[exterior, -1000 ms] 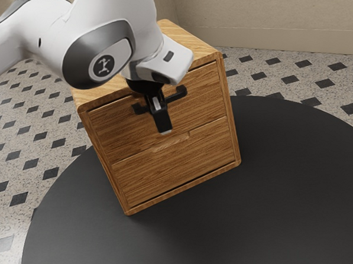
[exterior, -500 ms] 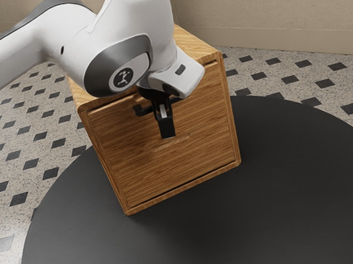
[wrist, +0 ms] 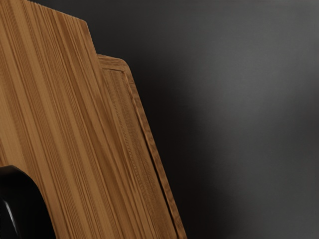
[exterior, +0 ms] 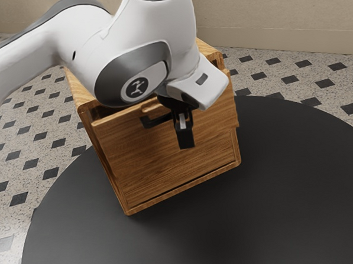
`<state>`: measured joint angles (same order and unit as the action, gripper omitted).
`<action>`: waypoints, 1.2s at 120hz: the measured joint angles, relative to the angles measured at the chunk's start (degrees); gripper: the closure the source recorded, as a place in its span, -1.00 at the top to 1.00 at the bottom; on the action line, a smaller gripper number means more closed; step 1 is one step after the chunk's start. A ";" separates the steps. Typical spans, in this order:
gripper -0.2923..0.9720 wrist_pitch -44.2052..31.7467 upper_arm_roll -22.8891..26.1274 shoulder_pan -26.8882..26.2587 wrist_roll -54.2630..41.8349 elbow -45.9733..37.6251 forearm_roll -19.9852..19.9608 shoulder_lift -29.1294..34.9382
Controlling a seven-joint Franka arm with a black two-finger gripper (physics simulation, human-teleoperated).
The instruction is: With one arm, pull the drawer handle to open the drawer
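Gripping or hooking, couldn't tell which: the gripper point(exterior: 184, 128) sat right at the top drawer point(exterior: 117, 128) front, beside the black handle point(exterior: 154, 109), w/ the white hand body over most of it. Fingers' state couldn't be read, so no call on apart vs clamped.

Arm came in from the exterior view's upper left and hung over the cabinet point(exterior: 166, 168) top. Prob. so the hand could meet the front face-on and draw straight out along the drawer's travel.

Drawer stood partly out: its front sat proud of the cabinet frame, w/ a clear step at the exterior view's right edge. Wrist view agreed, the drawer point(wrist: 60, 124) face ahead of the cabinet point(wrist: 132, 134) edge behind it, the dark surface point(wrist: 249, 124) beyond. Judged mid-pull, opening partway, more travel likely left.

Lower front looked flush w/ the frame, i.e. closed.

Contents: drawer interior hidden by the arm, couldn't say if anything was inside. Nothing seen on the cabinet top either, mostly covered.

Cabinet sat on the round black surface point(exterior: 286, 191), near its rim on the exterior view's left, tiled floor point(exterior: 24, 158) around. Risk, as a guess: the cabinet sliding w/ the pull instead of the drawer.
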<state>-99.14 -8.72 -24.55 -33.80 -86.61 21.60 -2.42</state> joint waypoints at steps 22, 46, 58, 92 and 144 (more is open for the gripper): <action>0.54 0.31 -0.02 -3.79 0.67 -5.50 -0.07 4.30; 0.54 0.67 1.19 -3.26 1.77 -8.43 -0.55 7.22; 0.54 0.74 2.74 -1.40 2.44 -9.84 -0.77 8.13; 0.42 0.69 6.49 -0.87 4.15 -10.15 -1.16 8.48; 0.57 0.68 13.29 -4.01 7.09 -16.15 -3.59 13.95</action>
<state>-98.46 4.57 -28.55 -26.72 -102.76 18.01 11.53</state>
